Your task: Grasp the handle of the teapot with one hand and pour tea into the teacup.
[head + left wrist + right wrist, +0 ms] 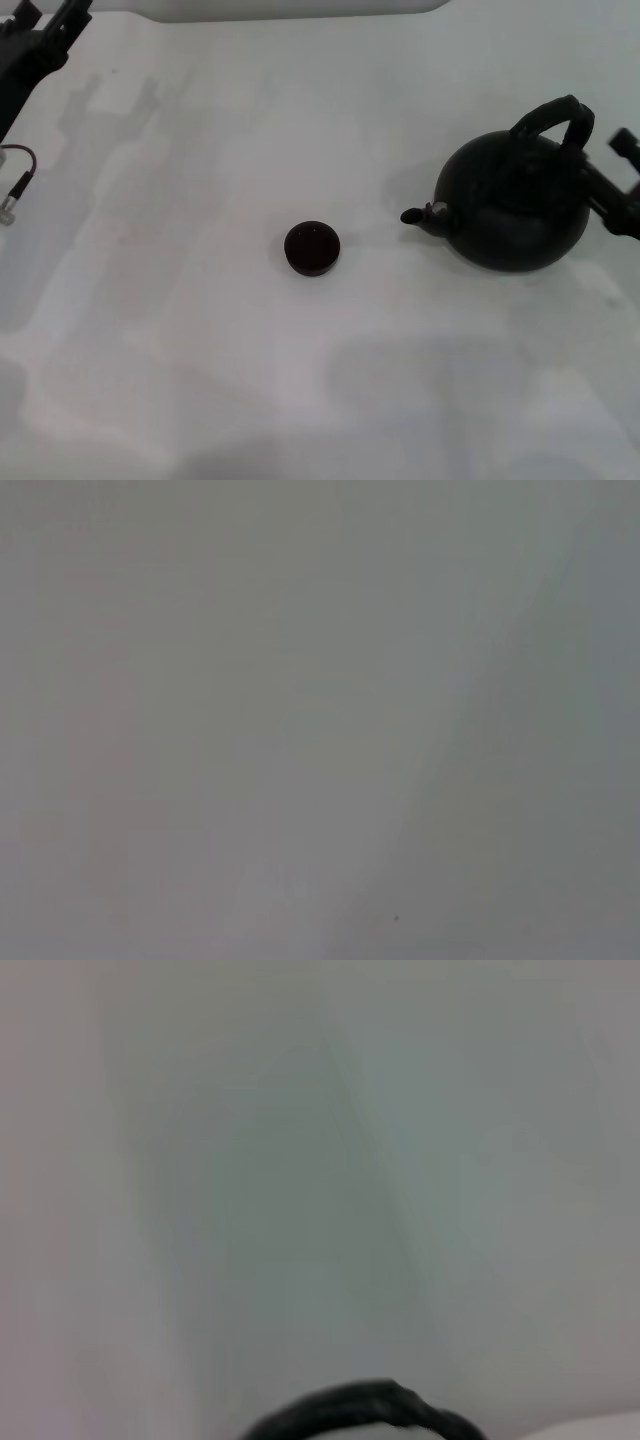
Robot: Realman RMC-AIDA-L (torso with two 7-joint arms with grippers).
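Retreat step — the right gripper point(622, 185) sits at the teapot's point(512, 205) three o'clock; it is open. Next it draws away to the right, leaving the teapot standing, spout toward the teacup point(312, 248) at nine o'clock. Left gripper point(30, 45) is parked far off — it is likewise open.

Soft, even light falls on the white surface point(200, 330), which looks washed out in the head view. Faint grey arm shadows stripe its far left. The teapot point(512, 205) casts a weak shadow. Both wrist views are blurred grey; the handle point(365, 1410) shows only as a smeared dark arc.
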